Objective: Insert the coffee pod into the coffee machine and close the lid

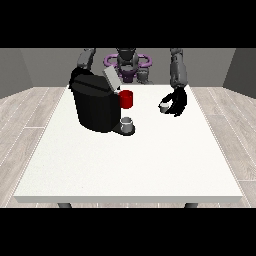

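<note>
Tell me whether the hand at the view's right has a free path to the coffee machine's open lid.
Probably yes. The hand at the view's right, by the coffee pod, has bare table between it and the coffee machine; the lid stands raised. The red pod holder sits just under the lid.

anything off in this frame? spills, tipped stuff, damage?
Nothing stands out. The coffee machine sits upright with its lid raised, a small grey cup on its base and its red pod holder above the cup. The hand at the view's right has the coffee pod at its fingers. No spills visible.
</note>
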